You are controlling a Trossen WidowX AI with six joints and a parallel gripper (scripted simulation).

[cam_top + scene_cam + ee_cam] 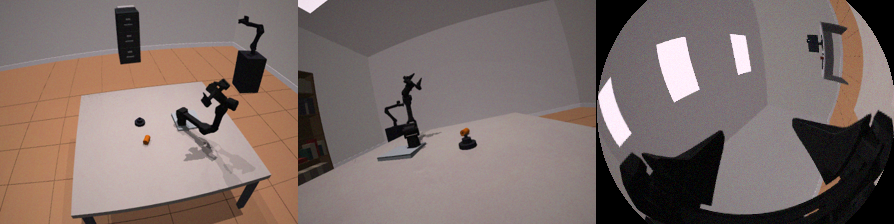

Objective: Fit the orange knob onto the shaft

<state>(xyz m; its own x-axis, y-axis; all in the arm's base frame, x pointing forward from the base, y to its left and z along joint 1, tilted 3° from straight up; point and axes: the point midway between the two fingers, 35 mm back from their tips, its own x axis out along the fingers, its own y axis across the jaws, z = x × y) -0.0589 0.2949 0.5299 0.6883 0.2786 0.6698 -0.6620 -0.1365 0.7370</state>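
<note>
The orange knob (146, 139) (465, 131) lies on its side on the table, apart from the pedestal. The exterior camera sees it just beyond the shaft's top. The round dark pedestal (139, 124) (468, 145) stands upright on the table with its short shaft (139, 118) (466, 137) bare. The shaft's flat side cannot be made out. My gripper (213, 87) (418, 76) (758, 128) is open and empty, raised high above the table near the arm's base, far from knob and pedestal. The wrist view shows neither of them.
The arm's base stands on a pale plate (192, 126) (396, 152) on the white table (119, 184) (477, 190). A filing cabinet (128, 36), a black box (248, 71) bearing another arm, and a bookshelf (308, 119) stand beyond the table.
</note>
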